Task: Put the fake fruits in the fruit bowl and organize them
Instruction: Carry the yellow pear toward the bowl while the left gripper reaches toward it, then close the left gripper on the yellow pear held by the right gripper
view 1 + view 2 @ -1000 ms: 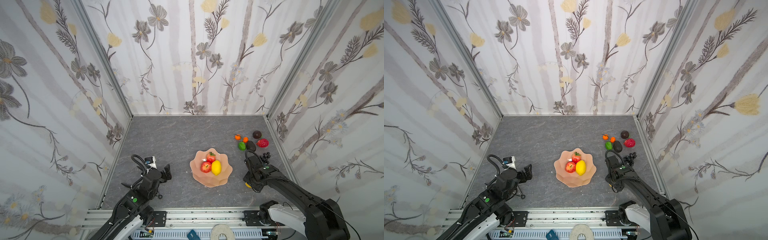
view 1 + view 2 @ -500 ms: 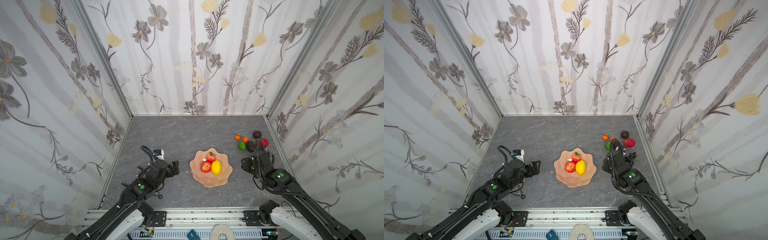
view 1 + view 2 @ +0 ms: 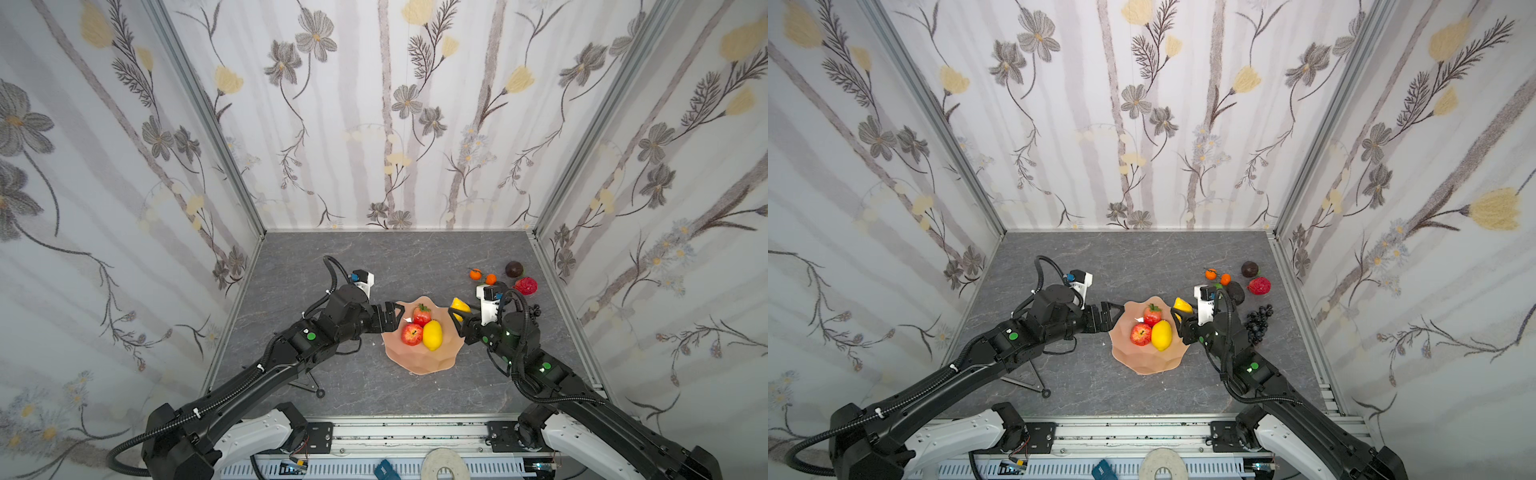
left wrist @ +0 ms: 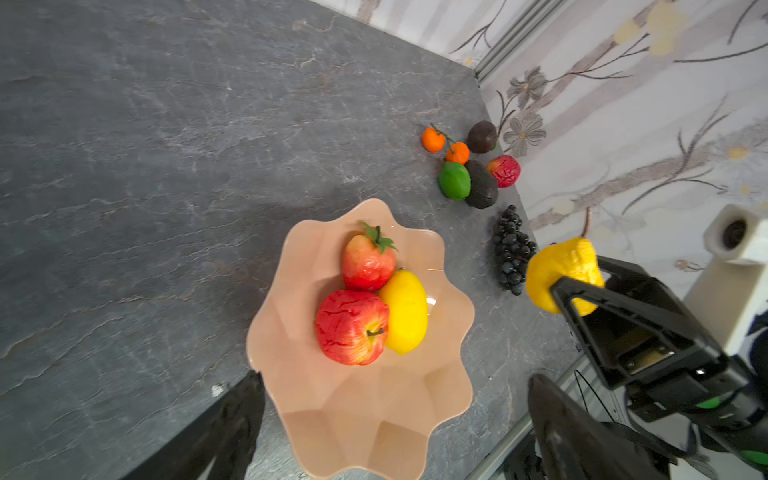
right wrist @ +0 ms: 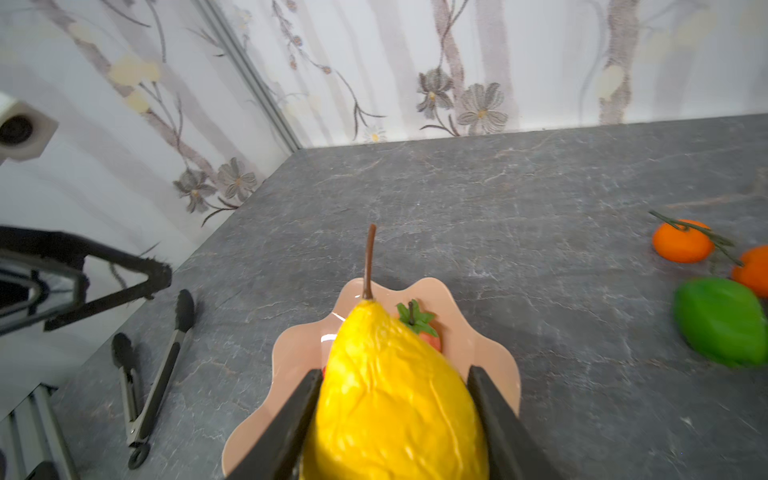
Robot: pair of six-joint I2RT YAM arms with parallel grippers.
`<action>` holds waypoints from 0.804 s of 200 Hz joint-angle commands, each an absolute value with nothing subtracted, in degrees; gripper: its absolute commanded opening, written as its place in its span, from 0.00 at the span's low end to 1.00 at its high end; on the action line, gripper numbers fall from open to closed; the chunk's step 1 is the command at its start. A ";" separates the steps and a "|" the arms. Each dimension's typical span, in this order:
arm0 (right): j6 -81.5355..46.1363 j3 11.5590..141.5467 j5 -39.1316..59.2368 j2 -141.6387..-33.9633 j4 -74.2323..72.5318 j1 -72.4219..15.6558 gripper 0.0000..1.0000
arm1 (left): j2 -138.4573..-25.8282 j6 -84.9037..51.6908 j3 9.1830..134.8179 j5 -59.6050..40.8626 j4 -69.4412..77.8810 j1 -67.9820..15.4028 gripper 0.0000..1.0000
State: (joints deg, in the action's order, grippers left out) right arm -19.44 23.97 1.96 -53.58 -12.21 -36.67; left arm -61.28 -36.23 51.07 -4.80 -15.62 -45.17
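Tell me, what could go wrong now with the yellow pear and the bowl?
1. The right end effector grips the pear near the rim of the fruit bowl; let go here, it might hit the wavy edge and roll onto the table.
2. The strawberry, apple and lemon crowd the middle, so a dropped pear may knock one out.
3. The open left end effector sits at the opposite rim; both arms reaching in could bump.

glossy plastic lemon (image 4: 405,318); wrinkled glossy pear (image 5: 395,395); smooth faceted bowl (image 4: 374,415); matt, veined, stone-look tabletop (image 4: 166,166).
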 commanded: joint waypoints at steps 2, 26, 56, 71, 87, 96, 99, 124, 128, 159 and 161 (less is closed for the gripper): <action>-13.86 22.03 8.15 -54.78 -26.82 -38.50 0.44 | -63.00 -35.68 53.87 -6.53 -14.84 -46.63 0.99; -12.02 21.46 9.24 -56.48 -28.90 -41.17 0.44 | -65.56 -36.23 56.89 -7.80 -14.69 -48.01 0.94; -11.16 20.42 8.30 -58.41 -31.68 -44.39 0.44 | -68.37 -37.87 60.02 -8.18 -14.39 -48.98 0.79; -10.88 20.24 7.80 -59.83 -32.71 -45.62 0.44 | -69.36 -38.38 61.02 -8.26 -13.90 -49.52 0.75; -10.72 20.17 6.97 -61.10 -33.68 -46.81 0.43 | -70.33 -38.82 61.93 -8.51 -13.63 -49.92 0.70; -10.68 20.04 6.68 -61.53 -34.24 -47.06 0.43 | -70.85 -38.93 62.41 -8.70 -13.85 -50.16 0.67; -10.72 19.98 6.60 -61.61 -34.45 -47.06 0.43 | -70.98 -38.93 62.55 -8.70 -13.97 -50.18 0.66; -10.51 20.17 6.18 -62.38 -35.07 -49.43 0.43 | -71.98 -39.19 63.36 -8.73 -14.67 -50.53 0.57; -10.40 20.24 6.08 -62.41 -35.06 -49.57 0.43 | -71.98 -39.20 63.46 -8.75 -14.61 -50.53 0.55; -9.87 20.56 5.71 -62.92 -34.99 -49.96 0.43 | -73.30 -39.46 63.85 -8.44 -14.64 -50.89 0.44; -9.85 20.63 5.65 -62.93 -34.87 -49.98 0.43 | -73.39 -39.46 63.86 -8.44 -14.69 -50.89 0.43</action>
State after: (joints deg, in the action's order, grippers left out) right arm -11.27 20.05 6.68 -62.43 -31.86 -49.60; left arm -72.07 -39.03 63.11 -8.60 -15.64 -50.70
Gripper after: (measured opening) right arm 0.511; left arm 0.467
